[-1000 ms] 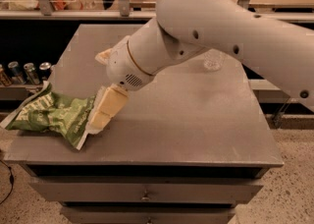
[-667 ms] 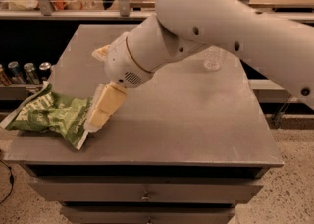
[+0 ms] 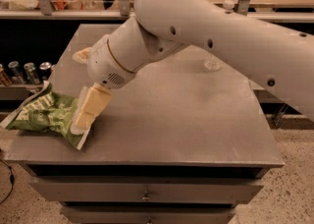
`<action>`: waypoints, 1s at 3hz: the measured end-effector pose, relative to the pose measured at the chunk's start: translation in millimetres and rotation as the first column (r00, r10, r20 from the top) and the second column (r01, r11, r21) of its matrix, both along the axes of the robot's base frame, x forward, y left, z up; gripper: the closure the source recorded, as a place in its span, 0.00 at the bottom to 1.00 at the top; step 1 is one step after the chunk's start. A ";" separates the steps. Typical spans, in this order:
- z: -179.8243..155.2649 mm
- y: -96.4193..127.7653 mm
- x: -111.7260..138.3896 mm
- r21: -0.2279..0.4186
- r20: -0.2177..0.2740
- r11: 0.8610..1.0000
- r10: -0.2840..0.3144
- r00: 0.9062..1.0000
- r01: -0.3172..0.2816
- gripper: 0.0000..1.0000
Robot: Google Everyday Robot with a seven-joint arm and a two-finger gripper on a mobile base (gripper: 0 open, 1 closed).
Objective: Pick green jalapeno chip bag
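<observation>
Reaching down at a slant, the gripper (image 3: 84, 119) hung over the near right edge of the green jalapeno chip bag (image 3: 41, 115); it was spread open. The bag lay crumpled just left of it, at the grey table's (image 3: 186, 125) left edge. The white arm (image 3: 221, 26) rose behind, and a small clear object (image 3: 212, 63) stood well apart to the right.

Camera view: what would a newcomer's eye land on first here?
The big white robot arm dominates, sweeping in from the right across the grey table. Its gripper is above the table's front left, over the right edge of the crumpled green jalapeno chip bag, which pokes past the table's left edge.
</observation>
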State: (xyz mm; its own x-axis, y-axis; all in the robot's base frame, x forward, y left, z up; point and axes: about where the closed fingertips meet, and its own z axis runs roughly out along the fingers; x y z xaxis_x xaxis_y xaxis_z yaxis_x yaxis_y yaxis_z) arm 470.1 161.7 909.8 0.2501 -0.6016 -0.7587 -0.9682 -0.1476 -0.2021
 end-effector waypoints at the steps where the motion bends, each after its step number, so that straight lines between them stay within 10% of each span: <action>1: -17.0 13.7 -2.2 -0.006 -0.021 1.000 0.026 0.999 -0.026 0.00; 3: -54.3 22.3 -8.4 -0.009 -0.088 1.000 0.022 0.996 -0.023 0.17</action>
State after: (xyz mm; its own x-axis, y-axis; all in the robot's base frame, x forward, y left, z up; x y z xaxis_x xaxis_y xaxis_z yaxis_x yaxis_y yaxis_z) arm 461.7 184.0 855.5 0.1962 -0.6044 -0.7721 -0.9785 -0.1716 -0.1143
